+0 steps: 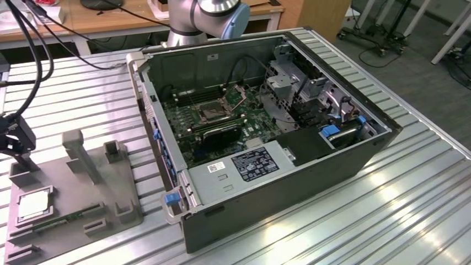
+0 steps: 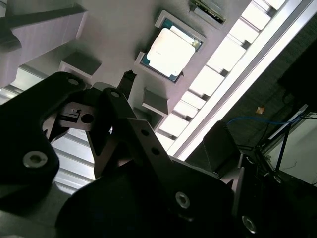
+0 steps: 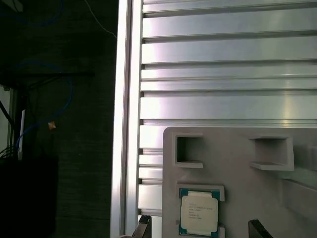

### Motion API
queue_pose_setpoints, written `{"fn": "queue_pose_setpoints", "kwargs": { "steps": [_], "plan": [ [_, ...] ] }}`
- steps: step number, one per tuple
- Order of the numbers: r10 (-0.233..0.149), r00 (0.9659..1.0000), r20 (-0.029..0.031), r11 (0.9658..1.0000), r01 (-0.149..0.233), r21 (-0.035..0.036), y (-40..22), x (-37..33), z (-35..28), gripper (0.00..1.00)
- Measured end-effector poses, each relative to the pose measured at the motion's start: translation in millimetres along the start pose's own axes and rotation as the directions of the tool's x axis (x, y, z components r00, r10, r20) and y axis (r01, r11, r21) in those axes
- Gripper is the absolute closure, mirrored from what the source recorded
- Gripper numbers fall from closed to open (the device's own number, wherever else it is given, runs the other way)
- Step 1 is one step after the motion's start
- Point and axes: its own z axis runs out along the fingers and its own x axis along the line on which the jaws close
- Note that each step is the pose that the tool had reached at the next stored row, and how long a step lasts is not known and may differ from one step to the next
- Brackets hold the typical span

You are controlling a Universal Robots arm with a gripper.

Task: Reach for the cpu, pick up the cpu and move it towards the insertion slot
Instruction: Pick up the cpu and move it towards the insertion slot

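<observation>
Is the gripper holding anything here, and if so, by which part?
Nothing is held. The cpu lies flat in a recess of the grey tray, and the gripper hovers over it with jaws open.

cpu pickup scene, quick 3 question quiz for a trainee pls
1. True or false: the cpu lies in a recess of the grey tray.
2. The gripper has its jaws: A) shut on the cpu, B) open, holding nothing, C) shut and empty.
3. Fill in: the insertion slot sits inside the open ____.

Key: 1 true; 2 B; 3 computer case.
</observation>
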Motion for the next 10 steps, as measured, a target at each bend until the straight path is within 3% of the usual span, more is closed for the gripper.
{"fn": "queue_pose_setpoints", "kwargs": {
  "steps": [10],
  "plan": [
    [0.0, 1.0, -0.0001, 1.0, 0.0, 0.0, -4.0, 0.2, 5.3, 0.17]
  ]
}}
